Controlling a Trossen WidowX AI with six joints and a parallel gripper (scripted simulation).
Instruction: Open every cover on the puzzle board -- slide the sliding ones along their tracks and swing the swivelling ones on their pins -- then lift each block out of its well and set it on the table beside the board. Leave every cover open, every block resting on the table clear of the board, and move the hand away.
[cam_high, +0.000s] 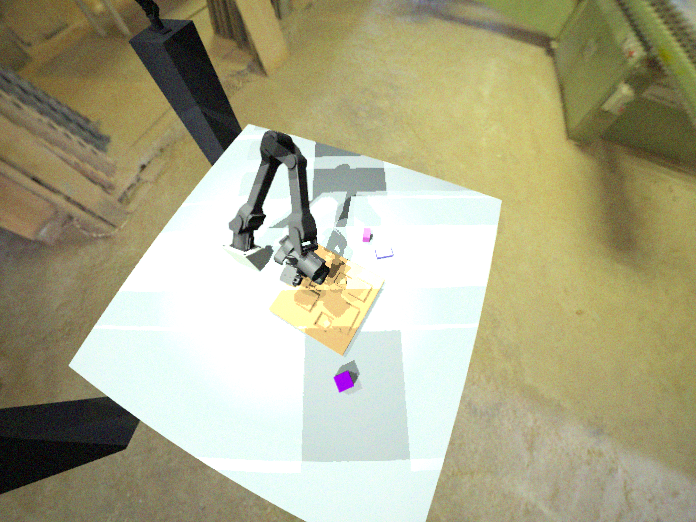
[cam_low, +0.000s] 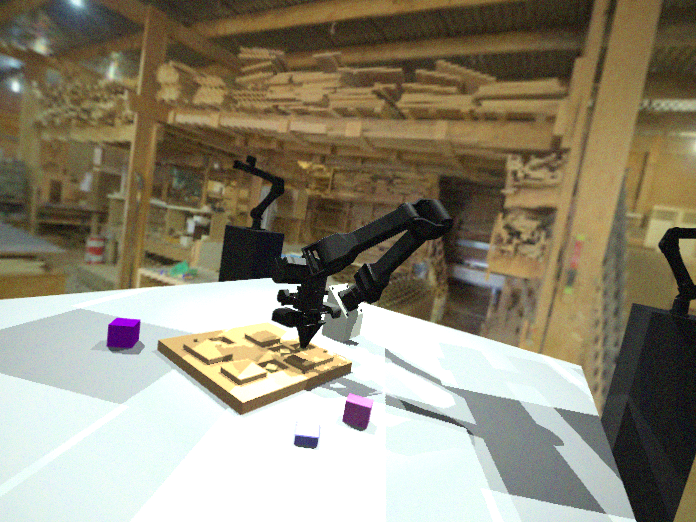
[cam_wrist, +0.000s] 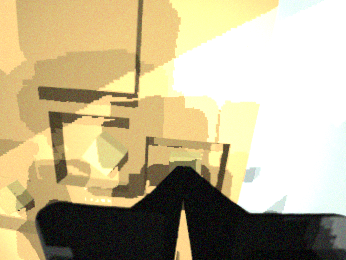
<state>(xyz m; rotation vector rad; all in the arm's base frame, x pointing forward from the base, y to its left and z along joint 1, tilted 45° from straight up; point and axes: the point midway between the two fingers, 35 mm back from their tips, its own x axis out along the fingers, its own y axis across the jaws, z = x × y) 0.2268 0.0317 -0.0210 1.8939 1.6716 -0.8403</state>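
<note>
The wooden puzzle board (cam_high: 286, 310) (cam_low: 247, 397) carries several raised square covers, among them a front one (cam_low: 243, 371), a left one (cam_low: 206, 351) and a rear one (cam_low: 262, 337). The wrist view shows a cover (cam_wrist: 75, 30) and two square recesses, with a tilted pale piece (cam_wrist: 104, 154) in one and another pale piece (cam_wrist: 185, 158) in the other; I cannot tell whether these are blocks or knobs. My gripper (cam_low: 304, 345) (cam_wrist: 183, 172) is shut and empty, tips low over the board, partly hiding the right recess. Purple (cam_high: 344, 381) (cam_low: 123, 333), magenta (cam_high: 366, 234) (cam_low: 357, 411) and blue (cam_high: 384, 253) (cam_low: 306, 437) blocks rest on the table.
The white table (cam_high: 224, 382) (cam_low: 101, 443) carries the board and the arm's base (cam_high: 247, 257). The purple block lies off one side of the board; the magenta and blue blocks lie near each other off another side. Dark pedestals (cam_high: 188, 84) (cam_low: 251, 252) stand beyond the table. Strong shadows cross the board.
</note>
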